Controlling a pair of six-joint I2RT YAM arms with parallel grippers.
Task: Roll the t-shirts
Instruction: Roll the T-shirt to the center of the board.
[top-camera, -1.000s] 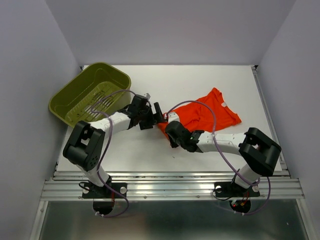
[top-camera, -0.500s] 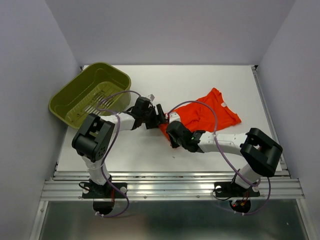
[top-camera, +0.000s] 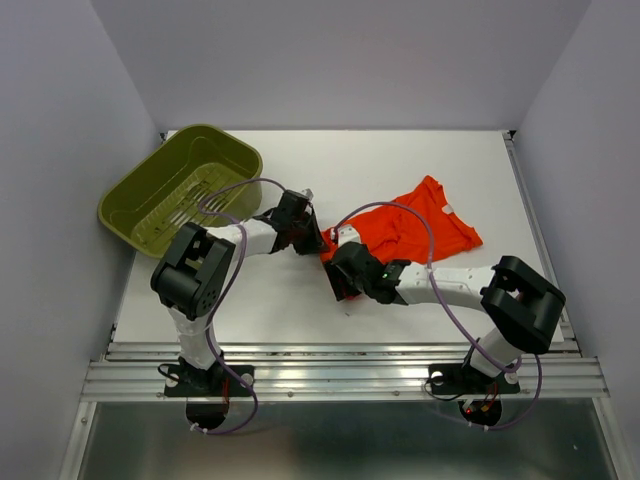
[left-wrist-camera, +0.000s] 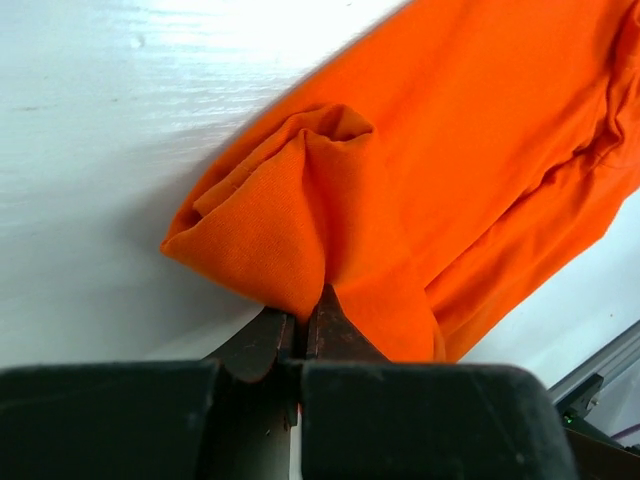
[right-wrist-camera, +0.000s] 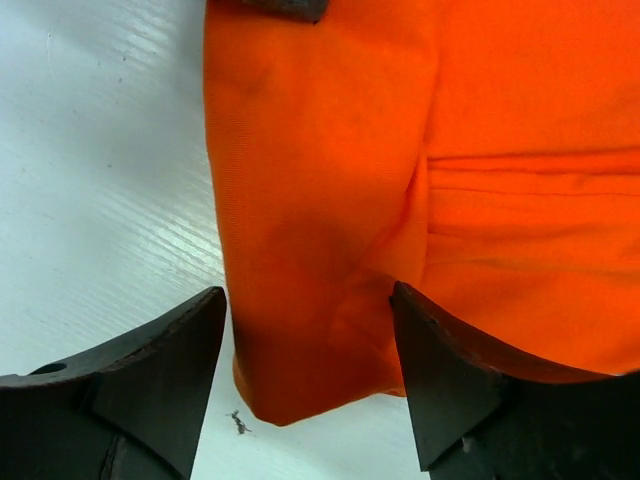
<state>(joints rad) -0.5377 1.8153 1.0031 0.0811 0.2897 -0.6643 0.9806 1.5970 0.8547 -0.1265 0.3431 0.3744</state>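
Since the soft bright orange-red cloth t-shirt (top-camera: 425, 226), lying right of the olive-green slotted plastic basket (top-camera: 140, 190), looks light and limp, we take it by a fold: left gripper (left-wrist-camera: 306, 322) clamped there, right gripper (right-wrist-camera: 310, 305) with jaws apart astride its edge.

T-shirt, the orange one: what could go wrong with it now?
1. The left fingers pinch only a small fold of the t-shirt, so the cloth might slip out when pulled.
2. The right fingers stand open on either side of the shirt's corner without gripping it. That end may flop loose and the roll could come out crooked.
3. A purple cable loops above the cloth and could snag it.
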